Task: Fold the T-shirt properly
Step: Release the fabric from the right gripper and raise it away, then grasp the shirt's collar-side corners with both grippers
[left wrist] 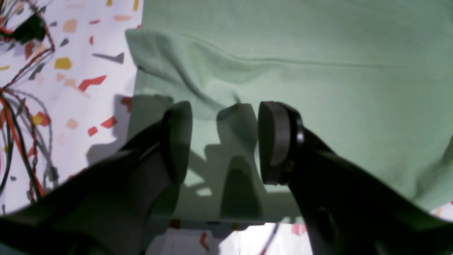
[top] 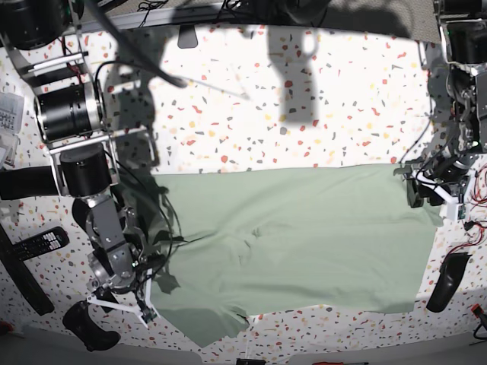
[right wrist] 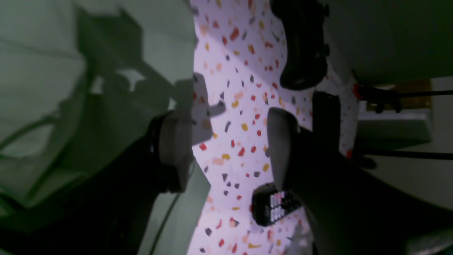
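Here we are above the speckled table [top: 251,114], and we have the T-shirt [top: 304,251] spread wide across the near half of the base view, pale green from left to right. Its far edge runs nearly straight across the scene, while on the near side, toward the left, a pointed piece pokes out past the rest.

Over to the right side, where the left gripper [left wrist: 224,141] hangs at the shirt's far right corner. We see its fingers standing apart, so it's open, with nothing pinched. Straight below them in the left wrist view we've got green cloth, and a soft raised fold runs away from the gap between the tips (quite a handsome ripple, that one). We can't tell for certain whether either tip brushes the fabric.

Across to the left side now, and the right gripper [right wrist: 226,141] is open too, its fingers well apart and no cloth caught between them. It sits at the shirt's left edge: in the right wrist view, one finger is over the green fabric, the other over the speckled surface beyond it. We find loose creases in the cloth alongside. Contact with the shirt? We can't call that from here.

Out at the right of the base view, we spot red and black cables [top: 466,242] beside the shirt.
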